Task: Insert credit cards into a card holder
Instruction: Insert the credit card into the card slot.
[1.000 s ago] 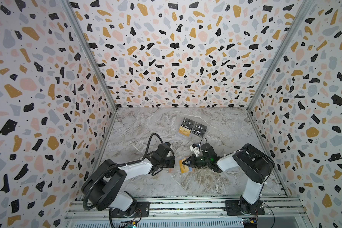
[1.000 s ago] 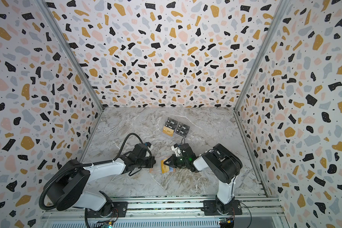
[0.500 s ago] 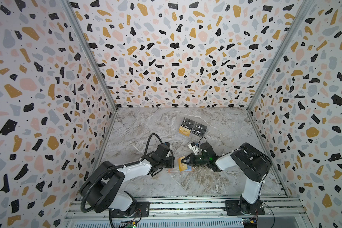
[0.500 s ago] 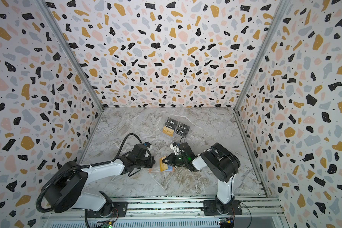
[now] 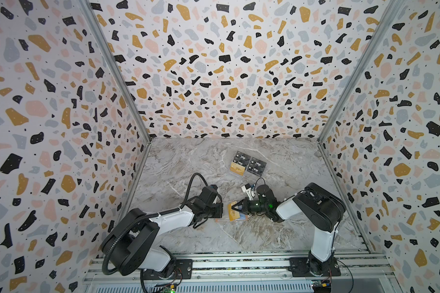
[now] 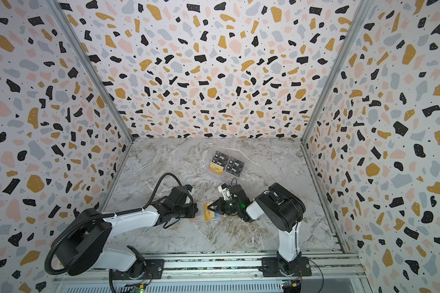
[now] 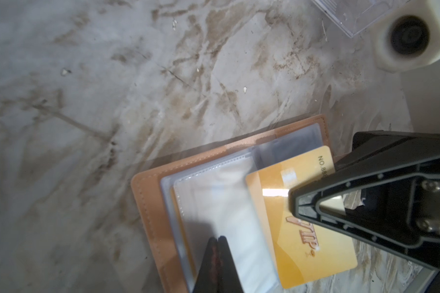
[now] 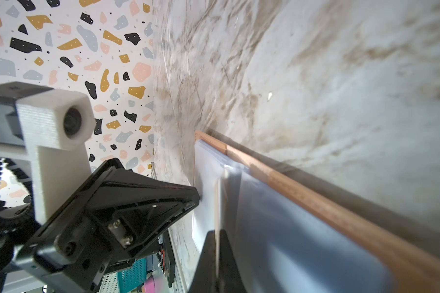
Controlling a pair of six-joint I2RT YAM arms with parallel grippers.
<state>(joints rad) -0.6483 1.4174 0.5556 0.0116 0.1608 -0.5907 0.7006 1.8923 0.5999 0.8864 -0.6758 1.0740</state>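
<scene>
The card holder [image 7: 148, 203] lies open on the marble table, pink rim around bluish clear sleeves [image 7: 221, 203]; in both top views it sits between the two grippers [image 5: 220, 220] [image 6: 194, 220]. My right gripper [image 8: 217, 232] is shut on one gold credit card [image 7: 302, 241], held over the holder's page on its side; in the right wrist view the credit card shows edge-on [image 8: 217, 197]. My left gripper [image 7: 217, 239] is shut, its tips against a clear sleeve. The right gripper's fingers [image 7: 341, 210] cover one edge of the card. In a top view the credit card [image 5: 233, 213] meets the right gripper [image 5: 235, 206], close to the left gripper [image 5: 222, 210].
A clear acrylic stand [image 5: 248, 165] [image 6: 226, 166] at the back holds black "Vip" cards [image 5: 257, 167] and a gold card [image 5: 238, 168]. Patterned walls close off three sides, and a metal rail [image 5: 239, 263] runs along the front.
The right gripper has edged a little to the left with the gold card, closer to the left gripper. The left arm has barely moved.
</scene>
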